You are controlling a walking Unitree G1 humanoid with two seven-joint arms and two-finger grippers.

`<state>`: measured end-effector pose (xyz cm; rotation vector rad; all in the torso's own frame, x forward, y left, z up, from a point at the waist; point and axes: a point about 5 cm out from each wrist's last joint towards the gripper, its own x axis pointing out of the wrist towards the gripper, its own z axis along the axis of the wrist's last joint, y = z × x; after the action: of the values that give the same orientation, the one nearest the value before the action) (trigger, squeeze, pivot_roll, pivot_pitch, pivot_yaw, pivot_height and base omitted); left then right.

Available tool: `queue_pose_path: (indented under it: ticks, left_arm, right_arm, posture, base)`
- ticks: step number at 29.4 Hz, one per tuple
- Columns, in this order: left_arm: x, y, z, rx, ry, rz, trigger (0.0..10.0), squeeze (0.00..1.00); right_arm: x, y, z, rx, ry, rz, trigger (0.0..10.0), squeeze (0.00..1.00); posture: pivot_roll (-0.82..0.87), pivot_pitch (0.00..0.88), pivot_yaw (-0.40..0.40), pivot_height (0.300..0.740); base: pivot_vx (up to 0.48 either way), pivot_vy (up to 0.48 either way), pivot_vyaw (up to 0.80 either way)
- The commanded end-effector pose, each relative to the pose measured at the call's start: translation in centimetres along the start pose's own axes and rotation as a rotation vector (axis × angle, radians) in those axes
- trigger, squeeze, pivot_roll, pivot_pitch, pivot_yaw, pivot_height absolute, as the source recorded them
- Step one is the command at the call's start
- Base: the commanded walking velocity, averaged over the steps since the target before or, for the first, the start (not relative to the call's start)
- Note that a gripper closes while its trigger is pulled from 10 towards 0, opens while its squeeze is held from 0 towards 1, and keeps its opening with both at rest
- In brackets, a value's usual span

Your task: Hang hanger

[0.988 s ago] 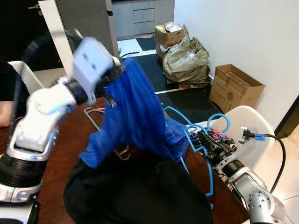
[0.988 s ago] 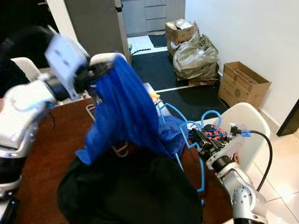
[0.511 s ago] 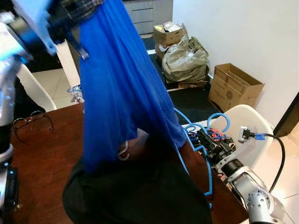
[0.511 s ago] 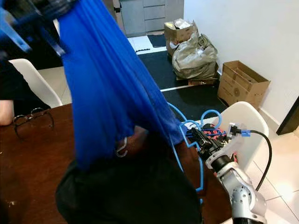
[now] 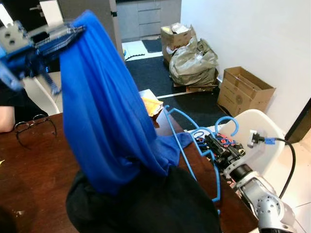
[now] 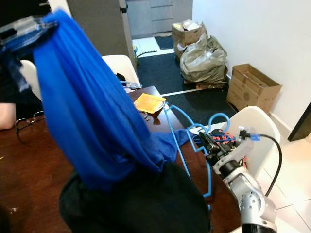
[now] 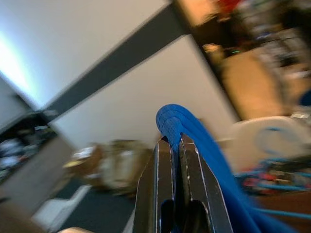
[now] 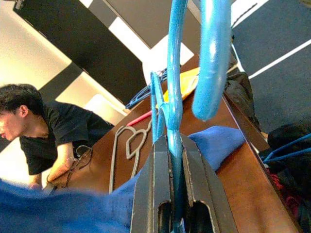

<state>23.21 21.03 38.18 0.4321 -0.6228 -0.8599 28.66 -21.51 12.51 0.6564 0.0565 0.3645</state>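
Observation:
My left gripper [image 5: 74,31] is raised high at the upper left, shut on a fold of a blue garment [image 5: 107,121]. The left wrist view shows its fingers [image 7: 165,160] pinching that cloth [image 7: 177,121]. The garment hangs as a long drape, its lower end resting on a black garment [image 5: 146,204] heaped on the brown table [image 5: 34,170]. My right gripper [image 5: 214,145] sits at the table's right edge, shut on a light blue plastic hanger [image 8: 210,58]. The hanger's frame runs past the blue cloth's right corner.
Glasses [image 5: 31,128] lie on the table's left, beside a person's arm [image 5: 6,119]. A yellow packet [image 5: 150,104] sits at the far corner. A white chair [image 5: 262,126] stands right of the table. Cardboard box [image 5: 245,90] and bags [image 5: 194,60] line the wall. Metal hangers [image 8: 127,145] lie on the table.
My left gripper has raised the held end of the blue garment higher and swung it to the left. The metal hanger under the cloth is now hidden. The right gripper has stayed put.

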Motion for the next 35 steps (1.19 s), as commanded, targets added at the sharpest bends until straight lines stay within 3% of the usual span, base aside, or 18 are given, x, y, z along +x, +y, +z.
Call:
queue_pose_path:
  ticks: [1,2,3,4,5,6,7,8,9,12,15,18,20,23,28,35]
  left_arm:
    - [0.0,-0.2,0.3,-0.006,-0.008,-0.025,0.0,0.00]
    - [0.2,-0.4,-0.1,-0.017,-0.005,-0.023,0.4,0.00]
    - [0.6,-1.0,-0.8,-0.043,-0.004,-0.029,2.5,0.00]
    - [0.9,-1.5,-1.3,-0.061,-0.002,-0.034,2.5,0.00]
    - [1.4,-2.0,-1.7,-0.090,-0.023,-0.035,4.7,0.00]
    - [1.4,-2.0,-1.7,-0.090,-0.023,-0.035,4.7,0.00]
    - [1.7,-2.3,-1.8,-0.109,-0.040,-0.034,9.3,0.00]
    - [2.4,-2.8,-2.1,-0.148,-0.069,-0.031,10.0,0.00]
    - [2.4,-2.8,-2.1,-0.148,-0.069,-0.031,10.0,0.00]
    - [3.5,-4.7,-3.1,-0.282,-0.104,-0.089,10.0,0.00]
    - [3.4,-5.7,-3.4,-0.311,-0.081,-0.154,10.0,0.00]
    - [2.0,-9.0,-5.0,-0.379,0.076,-0.360,10.0,0.00]
    - [1.6,-9.7,-5.3,-0.390,0.112,-0.395,10.0,0.00]
    - [0.3,-11.2,-6.8,-0.407,0.250,-0.454,10.0,0.00]
    - [-0.2,-11.3,-7.7,-0.396,0.312,-0.427,10.0,0.00]
    - [0.8,-9.9,-7.9,-0.361,0.270,-0.289,10.0,0.00]
  right_arm:
    - [0.0,-0.1,-0.2,0.027,-0.008,0.002,10.0,0.00]
    - [0.0,-0.2,-0.2,0.029,-0.010,0.000,10.0,0.00]
    - [-0.1,-0.2,-0.1,0.029,-0.014,-0.002,10.0,0.00]
    - [-0.1,-0.2,-0.1,0.030,-0.018,-0.004,10.0,0.00]
    - [-0.1,-0.3,-0.1,0.030,-0.021,-0.006,10.0,0.00]
    - [-0.1,-0.3,-0.1,0.030,-0.021,-0.006,10.0,0.00]
    - [-0.2,-0.3,-0.1,0.031,-0.022,-0.007,10.0,0.00]
    - [-0.2,-0.3,0.0,0.034,-0.029,-0.007,10.0,0.00]
    - [-0.2,-0.3,0.0,0.034,-0.029,-0.007,10.0,0.00]
    - [-0.2,-0.4,0.1,0.045,-0.054,-0.014,10.0,0.00]
    - [-0.2,-0.4,0.1,0.045,-0.055,-0.014,10.0,0.00]
    - [-0.3,-0.5,0.1,0.045,-0.053,-0.015,10.0,0.00]
    - [-0.3,-0.5,0.1,0.046,-0.052,-0.015,10.0,0.00]
    - [-0.3,-0.5,0.0,0.046,-0.047,-0.014,10.0,0.00]
    - [-0.2,-0.5,-0.1,0.046,-0.042,-0.013,10.0,0.00]
    - [-0.3,-0.5,0.0,0.047,-0.044,-0.011,10.0,0.00]
  posture:
    - [-0.01,0.000,0.052,0.731]
    - [-0.01,0.000,0.052,0.731]
    - [-0.02,0.000,0.055,0.731]
    - [-0.02,0.000,0.055,0.731]
    - [-0.02,0.000,0.058,0.731]
    - [-0.02,0.000,0.058,0.731]
    - [-0.02,0.000,0.058,0.731]
    - [-0.02,0.000,0.058,0.731]
    - [-0.02,0.000,0.058,0.731]
    - [-0.03,0.000,0.065,0.731]
    - [-0.03,0.000,0.068,0.731]
    - [-0.02,0.000,0.070,0.731]
    - [-0.02,0.000,0.070,0.731]
    - [-0.02,0.000,0.069,0.731]
    - [-0.02,0.000,0.066,0.731]
    - [-0.02,0.000,0.068,0.731]
  base:
    - [0.000,0.000,0.00]
    - [0.000,0.000,0.00]
    - [0.000,0.000,0.00]
    - [0.000,0.000,0.00]
    - [0.000,0.000,0.00]
    - [0.000,0.000,0.00]
    - [0.000,0.000,0.00]
    - [0.000,0.000,0.00]
    - [0.000,0.000,0.00]
    - [0.000,0.000,0.00]
    - [0.000,0.000,0.00]
    - [0.000,0.000,0.00]
    - [0.000,0.000,0.00]
    - [0.000,0.000,0.00]
    - [0.000,0.000,0.00]
    - [0.000,0.000,0.00]
